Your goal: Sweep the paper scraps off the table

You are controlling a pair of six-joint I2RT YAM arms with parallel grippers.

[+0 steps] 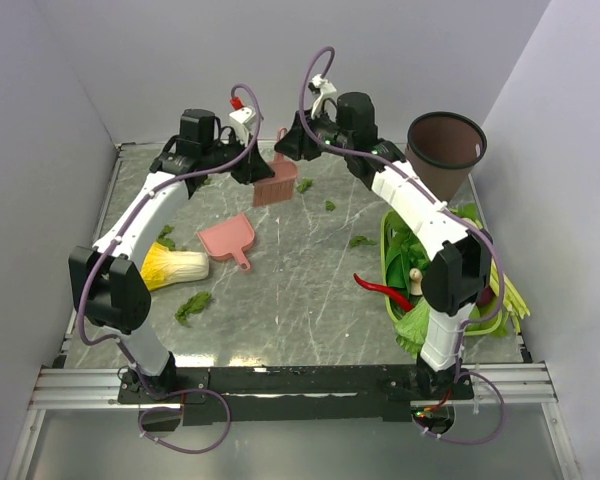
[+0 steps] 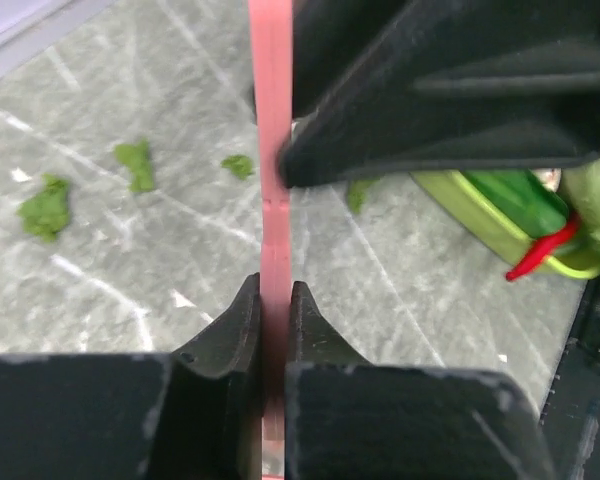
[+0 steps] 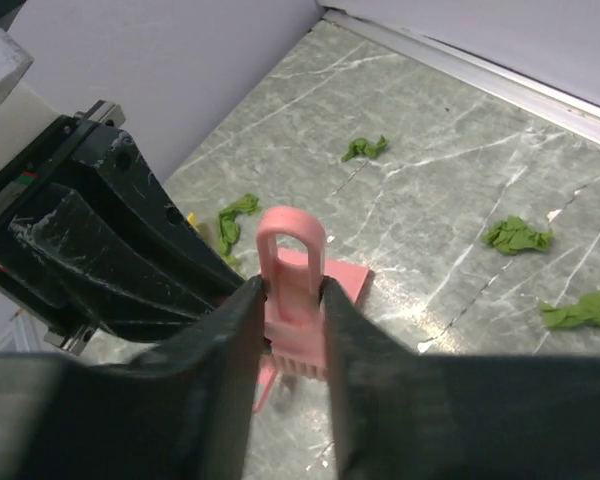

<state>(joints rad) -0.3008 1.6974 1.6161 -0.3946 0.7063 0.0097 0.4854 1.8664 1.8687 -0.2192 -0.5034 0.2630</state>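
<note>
left pincer [image 2: 272,300]: pressed together on the thin edge of the pink brush [image 1: 275,185]; we see the pink strip clamped between both fingers.
right pincer [image 3: 293,295]: its fingers lie against both sides of the brush's looped handle, pinching it from the right.
pink brush: held by both pincers at once, just beyond the pink dustpan [image 1: 228,238] and a little to its right, bristles down. The bristles are clear of the bench [image 1: 300,300].
pink dustpan: lies flat on the bench, held by neither pincer, its handle pointing to the near right.
paper scraps [image 1: 192,306]: small dark-green bits scattered on the bench around the dustpan. We count one just left of it, one nearer and to its left, two beyond it to the right close to the brush, and one well to its right.
cabbage [image 1: 175,267]: yellow and white, on its side, just near-left of the dustpan.
green basket [image 1: 388,235]: well right of the dustpan, holding leafy greens [image 1: 408,250]; a red chilli [image 1: 378,289] hangs over the side of it that faces the dustpan.
brown pot [image 1: 445,150]: upright, far right of the dustpan and beyond it.
</note>
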